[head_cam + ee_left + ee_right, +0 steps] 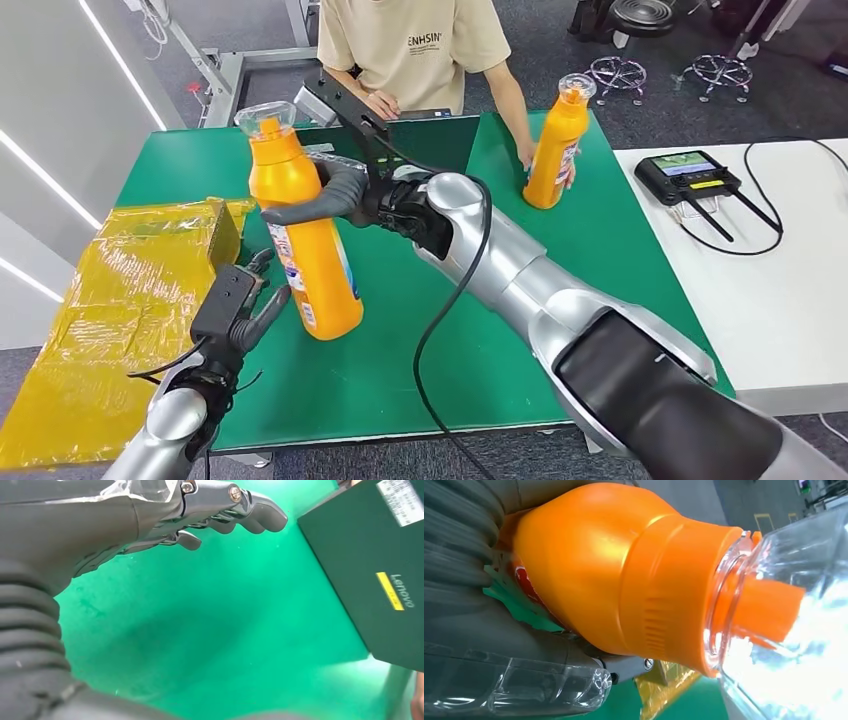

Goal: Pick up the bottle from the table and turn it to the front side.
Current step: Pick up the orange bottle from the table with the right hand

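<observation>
A: While the right hand (345,195) wraps its fingers (300,208) round the bottle (305,240), tilted above the table (480,340), what risk?

B: Item 1: slip while turning. The left hand (235,310), fingers spread and empty, sits beside the bottle's base.

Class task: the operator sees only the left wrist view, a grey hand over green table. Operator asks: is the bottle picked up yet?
Observer: Yes. The right hand grips the tall orange plastic bottle near its neck.
Operator: Is it lifted?
Observer: It leans tilted; whether its base touches the green table I cannot tell.
Operator: Where is my left hand?
Observer: The left hand waits beside the bottle's base, fingers apart.
Operator: Anything else?
Observer: A person's hand steadies a second orange bottle.
</observation>
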Robot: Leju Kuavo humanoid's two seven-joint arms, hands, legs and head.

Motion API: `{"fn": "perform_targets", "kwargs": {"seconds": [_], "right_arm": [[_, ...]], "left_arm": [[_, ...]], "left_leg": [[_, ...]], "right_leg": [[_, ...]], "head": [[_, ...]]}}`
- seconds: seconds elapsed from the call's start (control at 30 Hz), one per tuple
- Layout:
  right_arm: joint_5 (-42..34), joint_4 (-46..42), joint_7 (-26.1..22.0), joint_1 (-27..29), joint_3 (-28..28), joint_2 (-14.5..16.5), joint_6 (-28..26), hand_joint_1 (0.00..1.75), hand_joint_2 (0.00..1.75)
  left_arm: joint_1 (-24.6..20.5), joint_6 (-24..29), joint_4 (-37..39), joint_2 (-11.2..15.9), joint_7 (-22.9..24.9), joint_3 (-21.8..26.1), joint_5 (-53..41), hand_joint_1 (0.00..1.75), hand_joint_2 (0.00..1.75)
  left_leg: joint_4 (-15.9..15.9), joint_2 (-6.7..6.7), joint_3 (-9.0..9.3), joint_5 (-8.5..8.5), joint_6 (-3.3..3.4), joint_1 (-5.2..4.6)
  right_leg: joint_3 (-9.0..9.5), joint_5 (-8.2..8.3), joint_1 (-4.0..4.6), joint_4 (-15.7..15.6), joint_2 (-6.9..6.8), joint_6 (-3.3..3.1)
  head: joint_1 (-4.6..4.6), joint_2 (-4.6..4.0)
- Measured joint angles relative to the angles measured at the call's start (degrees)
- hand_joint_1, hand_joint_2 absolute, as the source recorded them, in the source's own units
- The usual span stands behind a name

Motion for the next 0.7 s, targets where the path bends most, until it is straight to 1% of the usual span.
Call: {"fn": "perform_targets", "kwargs": {"seconds": [0.23,0.3,0.33,0.37,0.43,0.47,0.57,0.7], "right_arm": [[-2.1,0.2,-0.3,1.1,0.8,0.4,-1.0,1.75,1.75],[-2.2,0.1,-0.3,1.1,0.8,0.4,-1.1,1.75,1.75],[-2.3,0.0,-0.3,1.1,0.8,0.4,-1.1,1.75,1.75],[-2.3,-0.1,-0.3,1.2,0.8,0.5,-1.1,1.75,1.75],[-2.4,-0.3,-0.3,1.2,0.8,0.6,-1.2,1.75,1.75],[-2.3,-0.4,-0.3,1.2,0.8,0.7,-1.3,1.75,1.75],[-1.9,-0.8,-0.6,1.2,0.7,0.7,-1.8,1.75,1.75],[-1.2,-1.3,-1.0,1.2,0.5,0.7,-2.1,1.75,1.75]], "left_arm": [[-1.0,-0.8,1.9,-1.5,0.2,-2.3,0.0,0.02,1.75],[-1.1,-0.9,2.0,-2.2,0.4,-3.1,0.8,0.44,1.75],[-1.1,-0.9,2.1,-2.6,0.5,-3.5,1.2,0.57,1.75],[-1.1,-0.9,2.1,-2.9,0.5,-4.0,1.6,0.55,1.75],[-1.0,-0.9,2.1,-3.5,0.7,-4.9,2.4,0.14,1.75],[-1.0,-0.9,2.0,-3.8,0.7,-5.3,2.7,0.0,1.31],[-0.8,-1.2,1.4,-4.5,0.9,-6.3,3.9,0.0,0.0],[-0.5,-2.2,0.4,-5.1,1.3,-7.0,5.7,0.0,0.0]], "left_leg": [[0.0,0.01,-0.01,0.0,0.0,-0.02],[0.0,0.0,-0.01,0.0,0.0,-0.02],[0.0,0.0,-0.01,0.0,0.0,-0.03],[0.0,0.0,-0.01,0.0,0.0,-0.02],[0.0,0.01,-0.01,0.0,0.0,-0.02],[0.0,0.01,0.0,0.0,0.0,-0.02],[0.0,-0.01,-0.01,0.0,0.0,-0.02],[0.0,0.03,0.0,0.0,0.0,-0.02]], "right_leg": [[0.01,0.01,-0.02,0.0,0.02,0.01],[0.01,0.01,-0.03,0.0,0.02,0.01],[0.01,0.01,-0.03,0.0,0.02,0.02],[0.01,0.01,-0.03,0.0,0.02,0.02],[0.01,0.01,-0.02,0.0,0.03,0.01],[0.01,0.01,-0.02,0.0,0.03,0.01],[0.01,0.01,-0.02,0.0,0.0,0.01],[-0.01,0.01,-0.02,0.0,0.05,0.01]], "head": [[0.01,0.0],[0.01,0.0],[0.01,0.0],[0.01,0.0],[0.0,0.0],[0.0,0.0],[0.0,0.0],[0.01,0.0]]}}
